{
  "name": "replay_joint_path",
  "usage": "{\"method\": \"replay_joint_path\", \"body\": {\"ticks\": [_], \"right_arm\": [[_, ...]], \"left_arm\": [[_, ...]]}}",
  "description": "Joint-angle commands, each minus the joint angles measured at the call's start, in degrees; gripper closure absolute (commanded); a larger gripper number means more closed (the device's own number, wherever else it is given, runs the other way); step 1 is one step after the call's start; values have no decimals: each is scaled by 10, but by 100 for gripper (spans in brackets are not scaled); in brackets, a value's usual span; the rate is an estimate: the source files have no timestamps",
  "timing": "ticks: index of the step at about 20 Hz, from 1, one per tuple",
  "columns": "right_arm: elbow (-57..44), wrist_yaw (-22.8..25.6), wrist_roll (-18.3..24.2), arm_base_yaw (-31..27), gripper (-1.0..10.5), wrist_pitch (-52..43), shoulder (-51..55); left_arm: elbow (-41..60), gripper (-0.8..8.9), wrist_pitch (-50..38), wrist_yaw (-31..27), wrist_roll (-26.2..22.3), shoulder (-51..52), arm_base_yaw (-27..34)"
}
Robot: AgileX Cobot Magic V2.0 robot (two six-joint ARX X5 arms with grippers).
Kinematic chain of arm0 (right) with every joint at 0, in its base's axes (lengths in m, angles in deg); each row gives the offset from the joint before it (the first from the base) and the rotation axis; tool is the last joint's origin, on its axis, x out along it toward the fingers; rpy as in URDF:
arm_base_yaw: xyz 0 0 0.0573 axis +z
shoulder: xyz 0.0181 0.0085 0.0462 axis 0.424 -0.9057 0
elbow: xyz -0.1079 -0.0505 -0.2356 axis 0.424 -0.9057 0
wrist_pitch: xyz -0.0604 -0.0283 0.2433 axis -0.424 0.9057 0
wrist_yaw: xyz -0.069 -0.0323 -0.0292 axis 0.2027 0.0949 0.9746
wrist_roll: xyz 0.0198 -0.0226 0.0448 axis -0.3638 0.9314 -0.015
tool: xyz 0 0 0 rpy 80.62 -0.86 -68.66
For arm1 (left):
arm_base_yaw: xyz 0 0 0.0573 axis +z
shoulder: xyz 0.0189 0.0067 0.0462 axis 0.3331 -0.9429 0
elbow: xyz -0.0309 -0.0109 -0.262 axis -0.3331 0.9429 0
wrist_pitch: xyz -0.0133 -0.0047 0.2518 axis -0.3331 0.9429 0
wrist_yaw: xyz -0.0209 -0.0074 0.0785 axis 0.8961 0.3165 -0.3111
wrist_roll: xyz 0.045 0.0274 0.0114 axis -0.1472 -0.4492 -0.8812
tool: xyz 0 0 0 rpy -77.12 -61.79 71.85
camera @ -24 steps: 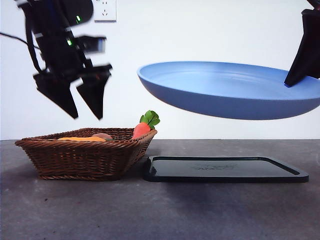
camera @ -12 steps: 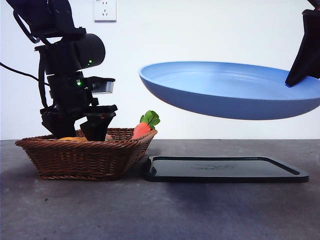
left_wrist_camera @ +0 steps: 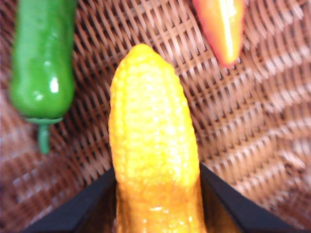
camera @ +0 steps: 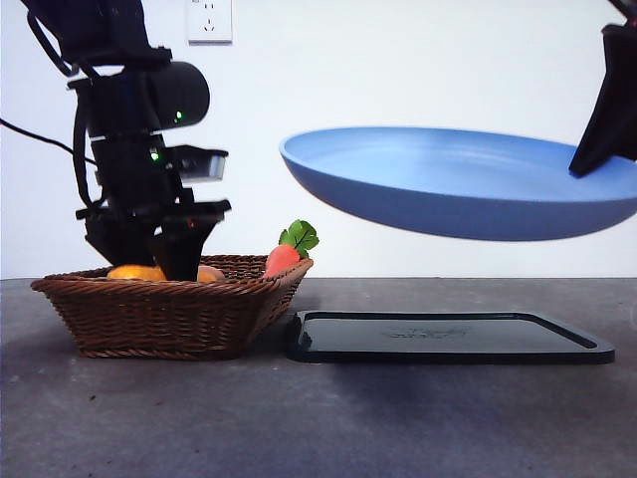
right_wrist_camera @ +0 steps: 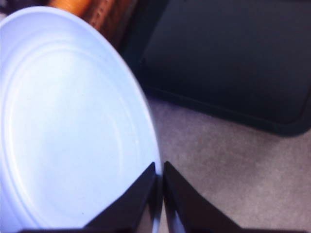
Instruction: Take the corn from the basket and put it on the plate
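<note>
Left gripper stood inside the basket, its jaws clamped against both flanks of the corn; the basket rim hid most of the cob from the front. Right gripper was pinched on the plate rim, holding it aloft above the black tray.
</note>
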Motion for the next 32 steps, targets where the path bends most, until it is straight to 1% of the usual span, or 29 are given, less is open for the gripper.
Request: {"method": "replay_joint_path", "body": {"ticks": [1,4,5,8,9,10,14,17,20,23,24,27,28,32], "right_arm": [[11,-1,-15,1,944,-4,-34],[11,-4,-18,1,944,-13,-99],[11,-5,-22,1,944,-22,-121],[11,-13,-48,2,944,-53,-177],[11,-25,-53,2,944,-63,-189],[11,-33,-60,3,944,-76,-199],[11,-36,-85,3,944,-115,-213],[11,-36,-85,3,944,-115,-213],[11,-37,-85,3,944,-115,-213],[11,-36,-82,3,944,-115,-213],[11,-36,-81,3,944,-115,-213],[11,-36,-78,3,944,-111,-213],[11,-36,-78,3,944,-111,-213],[11,-35,-77,3,944,-110,-213]], "left_arm": [[-24,659,-7,25,4,38,-5],[-25,659,-7,60,8,98,-17],[-25,659,-7,80,18,112,-23],[-25,659,-7,177,54,125,-42],[-24,659,-7,199,60,122,-52],[-23,659,-7,207,59,119,-67],[-23,659,-24,207,46,96,-133],[-23,659,-51,207,46,57,-168],[-23,658,-54,206,42,18,-194],[-23,655,-52,206,42,-13,-209],[-23,638,-47,206,42,-18,-210],[-23,525,-44,206,46,-21,-218],[-23,507,-43,206,49,-21,-219],[-23,500,-33,206,49,-19,-219]]}}
